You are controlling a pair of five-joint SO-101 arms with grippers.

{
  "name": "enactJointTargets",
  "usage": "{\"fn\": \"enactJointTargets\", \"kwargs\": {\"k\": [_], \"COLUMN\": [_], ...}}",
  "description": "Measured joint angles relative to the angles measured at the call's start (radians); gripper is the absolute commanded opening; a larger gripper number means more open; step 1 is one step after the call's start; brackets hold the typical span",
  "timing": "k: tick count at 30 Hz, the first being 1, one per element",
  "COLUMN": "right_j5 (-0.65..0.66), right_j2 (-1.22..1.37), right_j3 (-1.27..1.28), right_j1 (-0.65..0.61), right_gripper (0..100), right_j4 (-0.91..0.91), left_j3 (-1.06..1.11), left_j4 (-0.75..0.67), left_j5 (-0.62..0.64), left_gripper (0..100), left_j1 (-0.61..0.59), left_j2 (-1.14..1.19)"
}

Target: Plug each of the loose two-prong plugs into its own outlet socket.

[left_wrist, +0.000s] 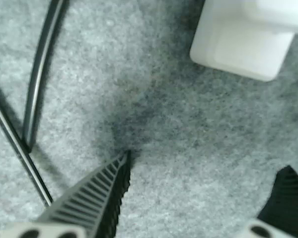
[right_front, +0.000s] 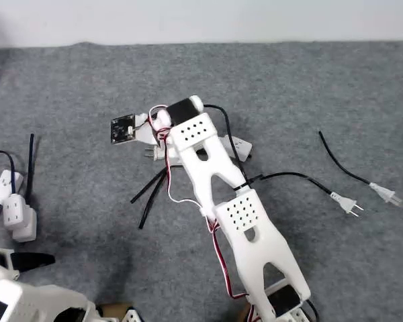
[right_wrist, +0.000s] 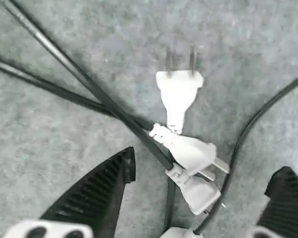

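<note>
Grey felt covers the table up to a pale wall, and no plug on it is seated yet. At the far left the far outlet socket (right_front: 5, 186) and the near outlet socket (right_front: 20, 216) lie close together, their black cords (right_front: 30, 161) trailing off behind them. All the plugs sit well apart from them, so each will have to be carried across. The left gripper (left_wrist: 206, 166) hangs low over bare felt near a socket's white corner, fingers spread and holding nothing. I read that as a waiting post from which it could pin a socket down while a plug is pushed in. In the middle the right arm (right_front: 195, 131) stretches out across the table. Its right gripper (right_wrist: 203, 166) is poised over a cluster of white plugs, fingers wide apart with nothing between them. The first plug (right_wrist: 179, 94) lies flat with both prongs showing, its tail touching a second plug (right_wrist: 191, 151), which overlaps a third plug (right_wrist: 193, 191). The plug cords (right_wrist: 89, 84) cross just beside them. That wide spread suits closing on a plug body, though the overlap could drag neighbours along. Farther right, an inner loose plug (right_front: 341, 200) and an outer loose plug (right_front: 384, 193) lie near each other, untouched.
</note>
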Motion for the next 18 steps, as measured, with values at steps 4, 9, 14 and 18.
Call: {"fn": "enactJointTargets", "kwargs": {"k": [4,9,14,18], "right_j5": [0.034,0.038,0.069,0.092], "right_j2": [0.075,0.095,0.095,0.095], "right_j3": [0.032,-0.008,-0.023,-0.026], "right_j1": [0.006,0.011,0.018,0.031], "right_gripper": [32.1,22.2,3.8,1.6], "right_j4": [0.0,0.0,0.0,0.0], "left_j3": [0.0,0.0,0.0,0.0], "left_j4": [0.0,0.0,0.0,0.0], "left_j5": [-0.002,-0.002,-0.002,-0.002], "left_gripper": [43,43,43,43], "left_j1": [0.0,0.0,0.0,0.0], "left_j2": [0.0,0.0,0.0,0.0]}}
